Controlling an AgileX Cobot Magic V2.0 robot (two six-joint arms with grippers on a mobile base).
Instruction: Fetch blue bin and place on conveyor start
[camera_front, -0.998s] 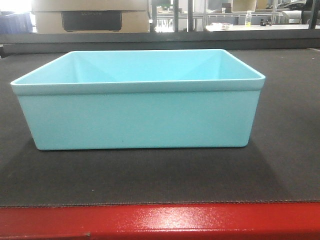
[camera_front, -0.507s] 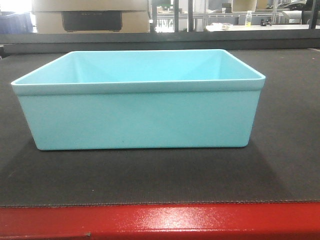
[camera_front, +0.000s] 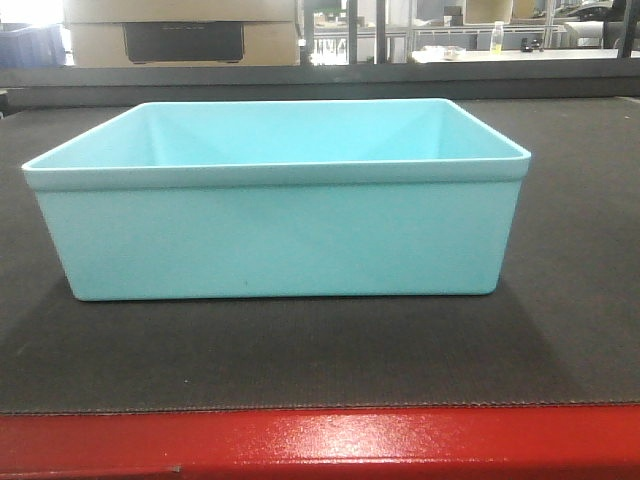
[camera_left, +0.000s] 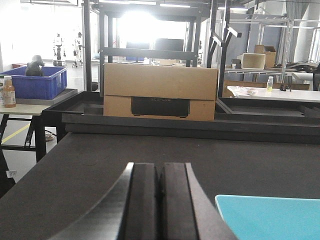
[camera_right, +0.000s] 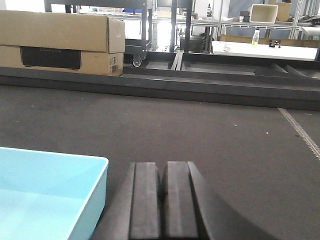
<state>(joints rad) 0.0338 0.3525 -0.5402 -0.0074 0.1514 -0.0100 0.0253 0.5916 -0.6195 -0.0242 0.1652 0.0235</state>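
The pale turquoise blue bin stands upright and empty on the dark grey conveyor belt, behind its glossy red frame. In the left wrist view my left gripper is shut and empty, just left of the bin's corner. In the right wrist view my right gripper is shut and empty, just right of the bin's other corner. Neither gripper touches the bin. No gripper shows in the front view.
A cardboard box stands beyond the belt's far rail; it also shows in the right wrist view. A dark blue bin and a bottle sit on a table at the left. A white table stands at the back right.
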